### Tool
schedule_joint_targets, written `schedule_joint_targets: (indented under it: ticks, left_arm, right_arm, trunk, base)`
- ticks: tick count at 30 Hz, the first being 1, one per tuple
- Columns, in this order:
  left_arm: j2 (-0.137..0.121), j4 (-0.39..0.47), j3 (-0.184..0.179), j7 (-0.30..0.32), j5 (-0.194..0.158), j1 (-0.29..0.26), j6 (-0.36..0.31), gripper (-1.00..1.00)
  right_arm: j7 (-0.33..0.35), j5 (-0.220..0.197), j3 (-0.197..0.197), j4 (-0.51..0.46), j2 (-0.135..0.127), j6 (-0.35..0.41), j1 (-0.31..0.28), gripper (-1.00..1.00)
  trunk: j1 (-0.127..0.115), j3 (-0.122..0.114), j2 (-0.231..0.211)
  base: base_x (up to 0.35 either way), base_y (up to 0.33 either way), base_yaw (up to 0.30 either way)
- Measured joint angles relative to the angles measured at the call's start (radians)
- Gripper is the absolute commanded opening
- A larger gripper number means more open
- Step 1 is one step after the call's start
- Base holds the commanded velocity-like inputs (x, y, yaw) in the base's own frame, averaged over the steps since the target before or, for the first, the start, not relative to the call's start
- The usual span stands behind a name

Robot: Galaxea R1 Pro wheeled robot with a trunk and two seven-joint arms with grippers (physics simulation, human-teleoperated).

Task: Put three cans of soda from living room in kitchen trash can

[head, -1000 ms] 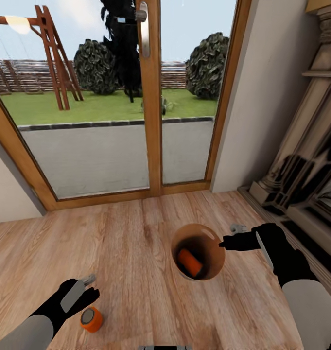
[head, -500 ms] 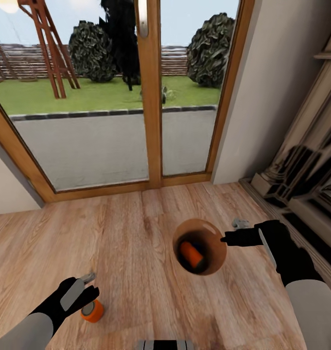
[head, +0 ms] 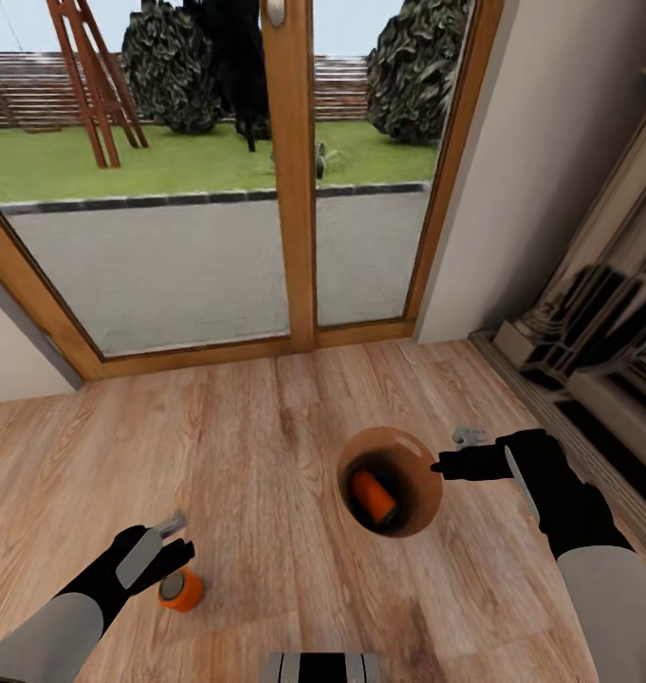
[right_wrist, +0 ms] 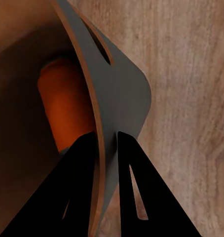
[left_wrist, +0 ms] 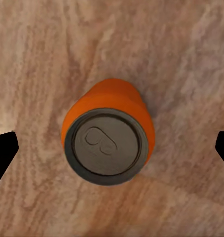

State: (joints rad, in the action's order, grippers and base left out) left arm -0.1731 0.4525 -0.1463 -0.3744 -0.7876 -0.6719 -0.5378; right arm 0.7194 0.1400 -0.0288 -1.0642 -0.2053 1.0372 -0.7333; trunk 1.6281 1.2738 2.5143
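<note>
— Where are the arms?

— Both reach forward and down over the wood plank floor (head: 266, 446), in front of the wood-framed glass doors (head: 289, 180). The left gripper (head: 171, 545) hangs straight above a can of soda (head: 180, 589) that stands upright on the planks. From the left wrist, the can (left_wrist: 108, 144) sits centred between the two black fingertips (left_wrist: 3, 155), which stand wide apart at either side and do not touch it.

— And the right?

— The right gripper (head: 443, 467) is stretched out level toward the tash can (head: 419, 474), at the rim on the side nearest the fireplace surround (head: 588, 323). From the right wrist, its fingers (right_wrist: 77, 192) are closed on the pail's thin grey wall (right_wrist: 119, 94), one inside and one outside, just below the oval hand slot.

— What's in the pail?

— One orange can (head: 373, 497), lying tilted against the brown inside. The right wrist view shows its side (right_wrist: 62, 108) just behind the gripped wall. A third can I cannot see
</note>
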Motion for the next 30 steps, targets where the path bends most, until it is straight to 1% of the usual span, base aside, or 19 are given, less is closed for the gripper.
schedule_joint_targets:
  ticks: [12, 27, 30]
  left_arm:
    - [0.000, 0.000, -0.003, 0.001, 0.000, -0.012, -0.003, 1.00]
    - [0.000, 0.001, -0.004, 0.002, 0.001, -0.016, -0.006, 1.00]
    - [0.002, 0.009, -0.006, 0.000, 0.000, -0.015, -0.002, 1.00]
  right_arm:
    - [0.000, -0.003, 0.000, 0.000, 0.000, 0.001, 0.000, -1.00]
    - [0.000, -0.002, 0.000, 0.000, 0.000, 0.000, -0.001, -1.00]
    - [-0.001, 0.001, 0.000, 0.000, 0.000, -0.002, 0.000, -1.00]
  trunk:
    - [0.005, 0.046, 0.003]
    - [0.012, 0.104, 0.006]
    - [0.012, 0.104, 0.006]
  base:
    - [0.000, 0.000, 0.000]
    - [0.000, 0.000, 0.000]
    - [0.000, 0.000, 0.000]
